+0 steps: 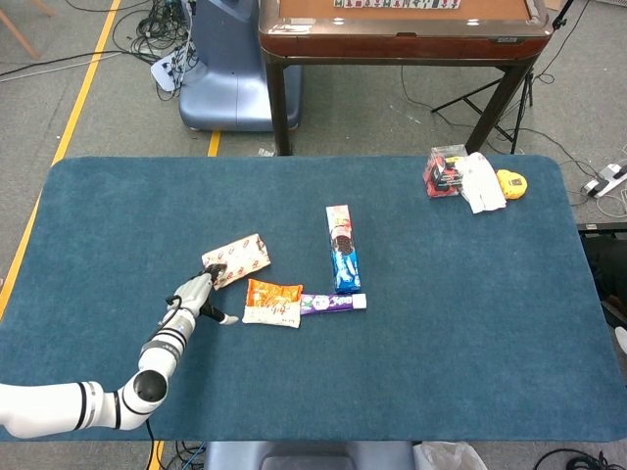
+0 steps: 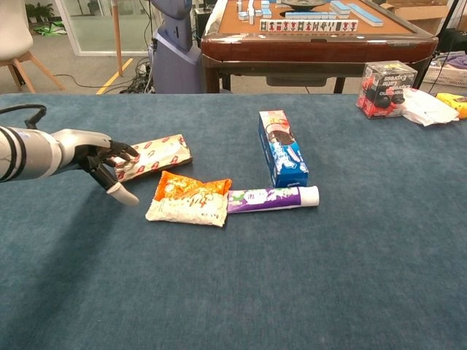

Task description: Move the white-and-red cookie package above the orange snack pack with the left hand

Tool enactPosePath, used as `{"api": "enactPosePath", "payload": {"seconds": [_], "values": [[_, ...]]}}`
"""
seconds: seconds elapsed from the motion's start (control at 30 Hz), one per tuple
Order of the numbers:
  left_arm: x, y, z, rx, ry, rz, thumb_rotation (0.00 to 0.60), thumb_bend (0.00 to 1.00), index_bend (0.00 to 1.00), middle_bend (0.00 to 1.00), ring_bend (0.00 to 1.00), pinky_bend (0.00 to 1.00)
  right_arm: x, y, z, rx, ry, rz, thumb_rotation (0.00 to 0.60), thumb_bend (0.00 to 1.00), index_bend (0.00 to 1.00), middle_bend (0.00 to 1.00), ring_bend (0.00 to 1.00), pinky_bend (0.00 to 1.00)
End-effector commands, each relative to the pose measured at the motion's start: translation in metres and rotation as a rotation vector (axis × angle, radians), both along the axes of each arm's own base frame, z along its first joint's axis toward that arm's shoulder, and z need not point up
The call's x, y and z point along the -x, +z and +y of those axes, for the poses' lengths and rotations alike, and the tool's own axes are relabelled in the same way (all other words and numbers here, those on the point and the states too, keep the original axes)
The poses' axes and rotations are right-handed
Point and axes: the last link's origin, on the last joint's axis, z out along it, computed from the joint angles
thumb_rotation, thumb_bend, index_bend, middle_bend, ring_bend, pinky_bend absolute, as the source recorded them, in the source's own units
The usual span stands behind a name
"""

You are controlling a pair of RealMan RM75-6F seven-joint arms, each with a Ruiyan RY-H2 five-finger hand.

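The white-and-red cookie package lies slanted just up and left of the orange snack pack, its right end close to the pack's top left corner. My left hand rests on the package's left end, dark fingertips on top and the white-tipped thumb pointing down toward the cloth. A dark shadow runs under the package's right edge. No right hand shows in either view.
A purple toothpaste tube touches the orange pack's right side. A blue cookie box stands above the tube. A clear red box, white cloth and yellow item sit at the far right corner of the blue table.
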Motion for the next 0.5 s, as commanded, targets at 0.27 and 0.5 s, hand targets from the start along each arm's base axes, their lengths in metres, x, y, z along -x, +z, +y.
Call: {"api": "enactPosePath", "payload": {"seconds": [0.27,0.5], "values": [[-0.005,-0.006,0.014,-0.026,-0.018,0.009,0.600,0.00,0.00,0.00,0.00,0.00,0.001,0.001,0.000,0.001,-0.003,-0.003,0.600,0.28,0.32,0.30,0.17,0.32],[-0.009,-0.009,0.022,-0.036,-0.025,0.002,0.600,0.00,0.00,0.00,0.00,0.00,0.002,0.002,0.000,0.001,-0.003,-0.005,0.600,0.28,0.32,0.30,0.17,0.32]]}}
